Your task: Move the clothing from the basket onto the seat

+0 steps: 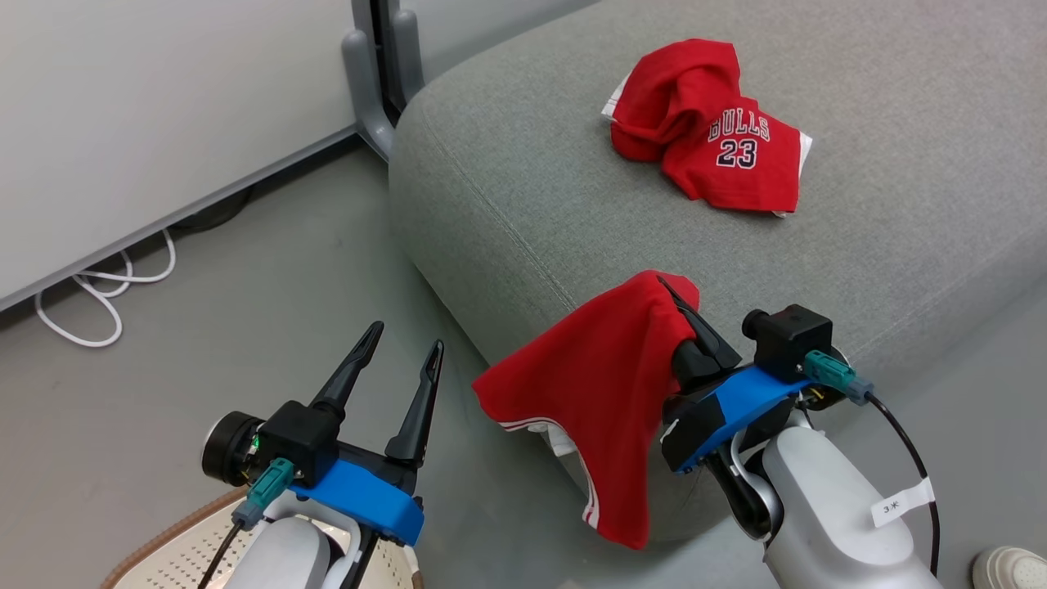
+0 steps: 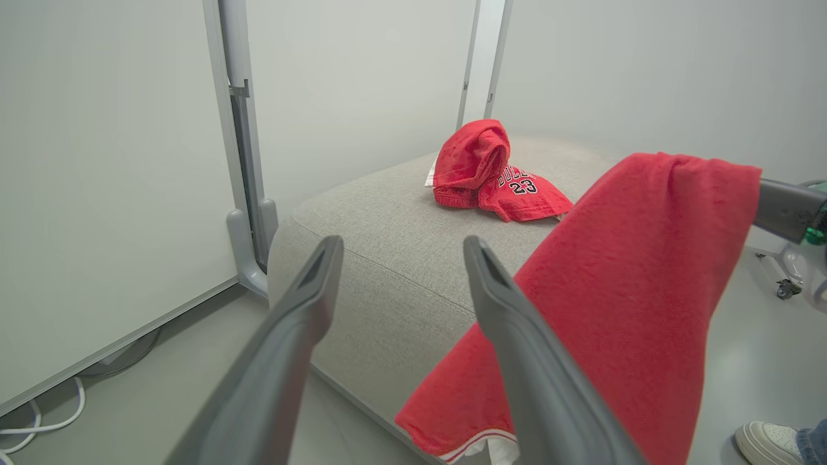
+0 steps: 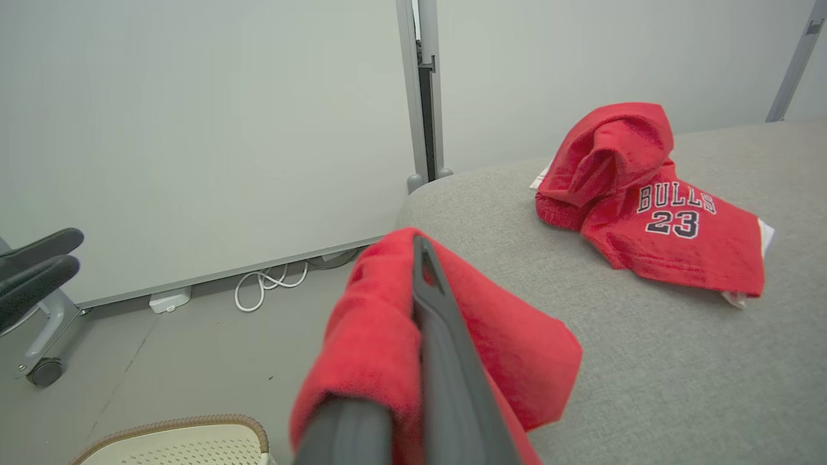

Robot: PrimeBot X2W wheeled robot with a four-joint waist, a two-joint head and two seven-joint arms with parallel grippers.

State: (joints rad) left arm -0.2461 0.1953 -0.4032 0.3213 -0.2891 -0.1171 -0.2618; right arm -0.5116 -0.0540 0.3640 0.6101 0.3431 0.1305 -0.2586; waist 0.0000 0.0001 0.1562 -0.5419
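Right gripper [image 1: 672, 296] — fingers closed together on a fold of the red shorts [image 1: 597, 384], which are draped over the tips and hang down in front of the seat's near corner. The white-striped hem is seen below the cushion edge, over the floor, so this garment is not yet counted as placed. Left gripper [image 1: 406, 339] — fingers parted fully, nothing held, poised over the basket [image 3: 181, 445], of which the brown rim and perforated wall are seen at the lower edge. The jersey [image 1: 720, 139], printed "BULLS 23", is listed as lying crumpled on the seat [image 1: 523, 188], toward its back and well apart from the shorts. Step in hand, as judged: the shorts are to be carried onto the cushion. For a clean placement the gripper is best lifted so that the hanging hem clears the rounded front edge, then carried well inward toward the jersey before the fingers are parted. A release at the corner is likely to let the cloth's own weight drag it off to the floor. A shoe [image 1: 1010, 564] is noted at the far right, apart from that path.
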